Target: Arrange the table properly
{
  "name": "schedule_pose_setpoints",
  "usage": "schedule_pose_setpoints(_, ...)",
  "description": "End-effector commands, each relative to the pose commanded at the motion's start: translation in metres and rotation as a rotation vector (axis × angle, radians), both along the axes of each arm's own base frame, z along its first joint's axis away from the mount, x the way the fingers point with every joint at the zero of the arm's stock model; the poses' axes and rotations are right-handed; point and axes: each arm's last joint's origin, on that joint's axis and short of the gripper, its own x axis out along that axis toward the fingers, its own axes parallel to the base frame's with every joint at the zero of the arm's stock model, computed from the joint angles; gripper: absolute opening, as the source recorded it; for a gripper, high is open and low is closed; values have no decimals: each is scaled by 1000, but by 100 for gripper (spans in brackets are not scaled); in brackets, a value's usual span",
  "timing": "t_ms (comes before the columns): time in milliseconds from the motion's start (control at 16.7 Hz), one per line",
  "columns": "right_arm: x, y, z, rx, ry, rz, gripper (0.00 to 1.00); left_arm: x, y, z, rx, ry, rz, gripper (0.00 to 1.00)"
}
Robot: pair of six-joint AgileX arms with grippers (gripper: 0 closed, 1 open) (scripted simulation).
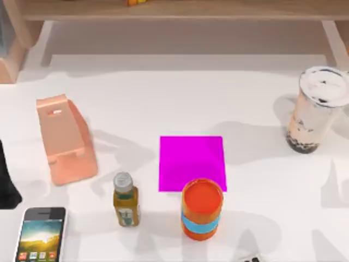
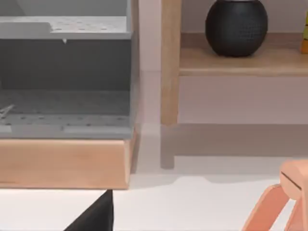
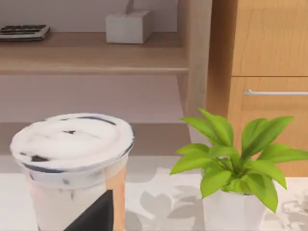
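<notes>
While finger state can't be told, table (image 1: 256, 103) lies below L fingers (image 2: 94, 214).

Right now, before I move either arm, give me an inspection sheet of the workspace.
Surface: white table, flat, shadows only.
Job's things: pink mat mid-table; orange can at its near edge, overlapping it; bottle upright left of the can; phone face up at near left; phone stand at left; bubble tea cup at right.
Clutter: potted plant beside the cup.
Grippers: left arm's dark part at the left edge; fingers cannot be judged.
Cables: nothing seen.
Surroundings: wooden shelf behind, holding a black speaker, tissue box, keyboard.
</notes>
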Motion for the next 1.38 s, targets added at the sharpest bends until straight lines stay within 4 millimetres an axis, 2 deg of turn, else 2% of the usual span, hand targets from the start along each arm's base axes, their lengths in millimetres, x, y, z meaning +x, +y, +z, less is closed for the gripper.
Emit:
schedule_pose_setpoints(300,0,0,0,0,0,0,100,1,1,9,56,32,15,100)
schedule_pose_setpoints(540,0,0,0,0,0,0,100,7,5,36,256,162,36,100)
schedule_pose_setpoints(720,0,0,0,0,0,0,100,22,9,63,479,317,12,100)
schedule_pose_setpoints(900,0,0,0,0,0,0,100,48,16,91,739,499,-70,100)
schedule_pose_setpoints(1080,0,0,0,0,0,0,100,85,27,111,1006,683,-227,100)
schedule_pose_setpoints(1260,0,0,0,0,0,0,100,130,44,119,1250,840,-459,100)
schedule_pose_setpoints(1380,0,0,0,0,0,0,100,160,58,117,1385,915,-647,100)
